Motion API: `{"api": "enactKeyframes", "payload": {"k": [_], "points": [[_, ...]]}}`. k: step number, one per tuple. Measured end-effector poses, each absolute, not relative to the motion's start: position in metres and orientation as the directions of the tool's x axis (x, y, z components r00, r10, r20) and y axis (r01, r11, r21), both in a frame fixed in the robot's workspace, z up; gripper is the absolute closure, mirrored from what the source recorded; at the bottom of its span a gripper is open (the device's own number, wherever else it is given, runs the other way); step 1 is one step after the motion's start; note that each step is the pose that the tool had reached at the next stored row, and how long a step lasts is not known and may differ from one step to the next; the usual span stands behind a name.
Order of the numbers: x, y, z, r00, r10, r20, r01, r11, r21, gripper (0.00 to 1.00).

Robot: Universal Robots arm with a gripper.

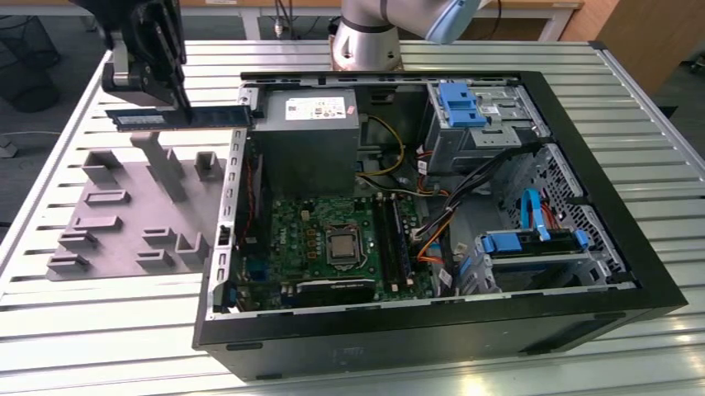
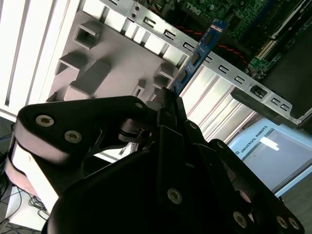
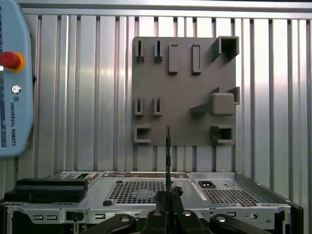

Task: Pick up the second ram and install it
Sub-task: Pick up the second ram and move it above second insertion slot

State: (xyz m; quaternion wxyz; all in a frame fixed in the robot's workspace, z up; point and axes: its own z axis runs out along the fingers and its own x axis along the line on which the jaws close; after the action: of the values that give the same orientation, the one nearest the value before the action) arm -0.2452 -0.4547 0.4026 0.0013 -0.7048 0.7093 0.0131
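The second ram point(image 1: 211, 116), a long, thin blue-green circuit stick with a row of dark chips, is held in the black jaws, which are closed narrowly on its flat faces. It is in the air, clear of the table point(image 1: 111, 330). In the exterior view it lies level, its longer part reaching out from the jaws toward the computer case point(image 1: 441, 330). In the second wrist view the second ram point(image 2: 200, 51) runs away from the jaws as a slim blue strip. In the first wrist view the second ram point(image 3: 168, 151) is seen edge-on, a thin dark line coming out from between them.

Below the jaws a grey moulded fixture point(image 1: 132, 206) point(image 3: 183, 97) point(image 2: 117, 63) with upright posts and small pockets lies flat on the slatted metal table. The edge of it nearest the case falls under the stick.

Just beside the jaws, past the stick's far end, is the open computer case, lying on its side. Inside it are a green motherboard point(image 1: 319, 239) and long black slot rails point(image 1: 394, 239), lower than the jaws and well apart from them.

A pale blue control pendant point(image 3: 14, 83) with a red button lies on the table, apart from the fixture.
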Motion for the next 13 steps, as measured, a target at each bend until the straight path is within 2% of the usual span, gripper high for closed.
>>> {"api": "enactKeyframes", "payload": {"k": [13], "points": [[-0.2355, -0.4547, 0.4026, -0.006, -1.000, -0.020, -1.000, 0.006, 0.017, 0.86]]}}
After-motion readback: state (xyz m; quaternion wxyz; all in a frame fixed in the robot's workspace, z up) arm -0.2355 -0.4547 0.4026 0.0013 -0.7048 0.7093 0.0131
